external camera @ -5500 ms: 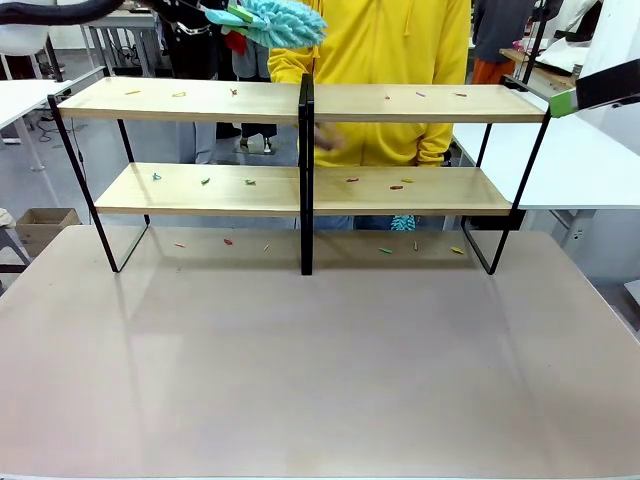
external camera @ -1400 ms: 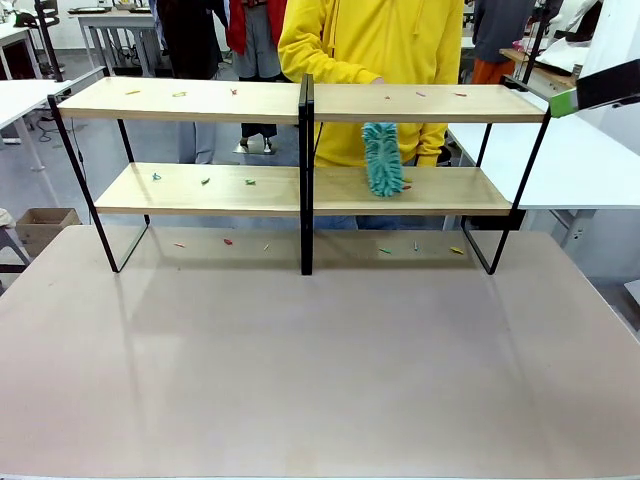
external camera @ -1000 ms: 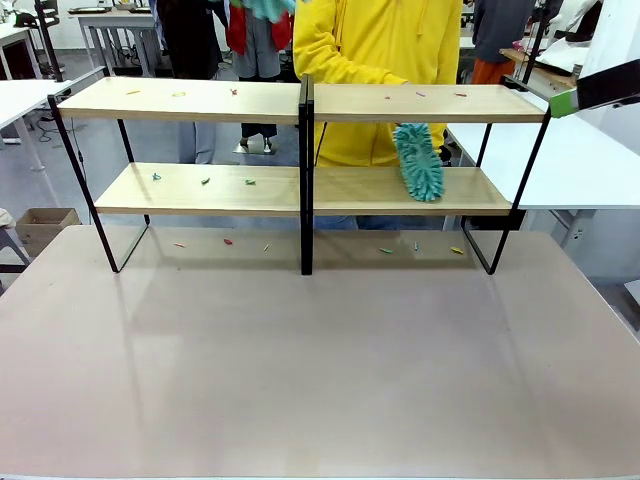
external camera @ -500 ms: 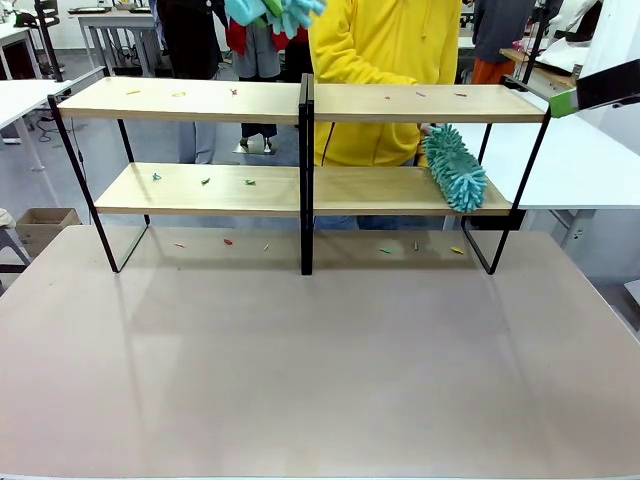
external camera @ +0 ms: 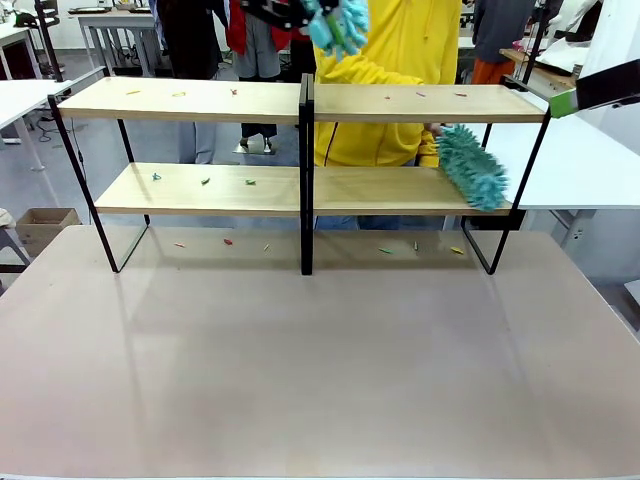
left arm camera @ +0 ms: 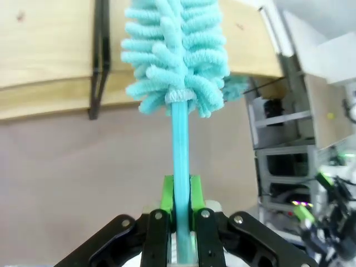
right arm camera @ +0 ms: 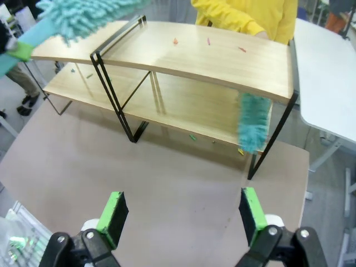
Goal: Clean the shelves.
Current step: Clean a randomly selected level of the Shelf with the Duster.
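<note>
The shelves (external camera: 300, 100) stand across the far side of the table: two light-wood boards in a black frame with a central post. Small coloured scraps (external camera: 205, 181) lie on both boards. My left gripper (left arm camera: 179, 194) is shut on the handle of a teal fluffy duster (left arm camera: 175, 55), held high over the top board near the post (external camera: 338, 22). A person in a yellow top holds a second teal duster (external camera: 472, 165) at the right end of the lower board. My right gripper (right arm camera: 182, 217) is open and hangs above the table, facing the shelves (right arm camera: 222, 61).
More scraps (external camera: 228, 241) lie on the grey table (external camera: 320, 360) under the shelves. White tables stand to the left (external camera: 20, 95) and right (external camera: 590, 160). A cardboard box (external camera: 40, 225) sits on the floor at left. One right finger (external camera: 600, 90) pokes in above the shelves' right end.
The person's duster has swept rightward along the lower board to its right end. My left gripper has carried its duster to the right above the top board.
</note>
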Robot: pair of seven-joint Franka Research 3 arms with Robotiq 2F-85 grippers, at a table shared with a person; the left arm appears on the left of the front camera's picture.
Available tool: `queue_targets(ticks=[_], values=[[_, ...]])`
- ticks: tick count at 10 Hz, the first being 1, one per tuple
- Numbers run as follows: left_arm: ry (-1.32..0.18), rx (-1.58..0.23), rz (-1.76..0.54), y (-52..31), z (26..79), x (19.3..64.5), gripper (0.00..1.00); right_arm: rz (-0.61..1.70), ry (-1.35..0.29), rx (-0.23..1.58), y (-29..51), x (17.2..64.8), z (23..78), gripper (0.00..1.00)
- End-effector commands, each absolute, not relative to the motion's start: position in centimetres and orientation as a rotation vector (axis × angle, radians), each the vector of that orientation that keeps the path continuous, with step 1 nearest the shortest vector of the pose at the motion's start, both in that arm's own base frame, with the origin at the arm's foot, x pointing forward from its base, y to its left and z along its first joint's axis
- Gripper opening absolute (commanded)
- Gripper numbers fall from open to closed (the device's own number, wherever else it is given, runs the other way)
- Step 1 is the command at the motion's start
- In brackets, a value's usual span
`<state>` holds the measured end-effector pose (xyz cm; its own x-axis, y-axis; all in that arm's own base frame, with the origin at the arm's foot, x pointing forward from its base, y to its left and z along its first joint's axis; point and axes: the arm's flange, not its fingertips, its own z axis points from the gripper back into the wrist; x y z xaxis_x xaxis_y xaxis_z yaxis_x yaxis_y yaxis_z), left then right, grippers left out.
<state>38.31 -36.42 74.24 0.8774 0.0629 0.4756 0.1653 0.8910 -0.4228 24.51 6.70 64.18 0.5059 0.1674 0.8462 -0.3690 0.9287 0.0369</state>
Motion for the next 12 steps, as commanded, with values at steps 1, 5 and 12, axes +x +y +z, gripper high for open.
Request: queue_targets(ticks=[1, 5, 12], values=[[-0.472, -0.421, -0.045, -39.7, 75.6, 40.8, 0.13, 0.329, -0.988, 0.225, 6.6, 24.5, 64.2, 1.0], [-0.481, -0.389, -0.053, -42.7, 70.6, 43.5, 0.13, 0.329, -0.988, 0.225, 6.6, 24.5, 64.2, 1.0], [-0.335, -0.386, -0.12, -44.9, 67.9, 45.3, 0.13, 0.329, -0.988, 0.225, 6.6, 24.5, 64.2, 1.0]])
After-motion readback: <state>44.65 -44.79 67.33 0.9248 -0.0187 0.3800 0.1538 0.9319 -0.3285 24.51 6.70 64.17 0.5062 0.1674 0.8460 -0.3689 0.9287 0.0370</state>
